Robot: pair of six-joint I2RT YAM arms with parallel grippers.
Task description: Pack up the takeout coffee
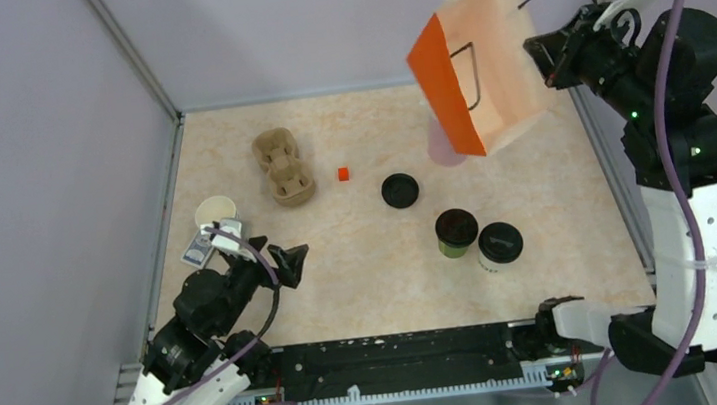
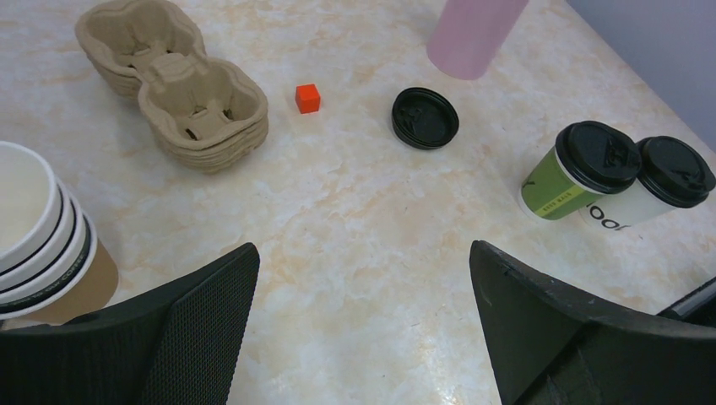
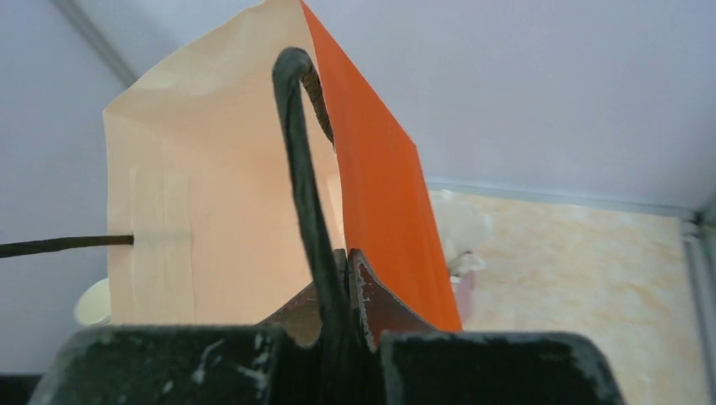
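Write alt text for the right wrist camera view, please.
The right gripper is shut on the black handle of an orange paper bag, whose open mouth shows a pale inside. Behind it lie the marbled table and a pale wall.

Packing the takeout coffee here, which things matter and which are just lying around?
For the job: green lidded cup, white lidded cup, orange bag, right gripper shut on it.
Lying about: loose lid, red cube, carriers, cup stack, pink cup.

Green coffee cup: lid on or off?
On. A black lid caps the green cup, upright beside the white cup.
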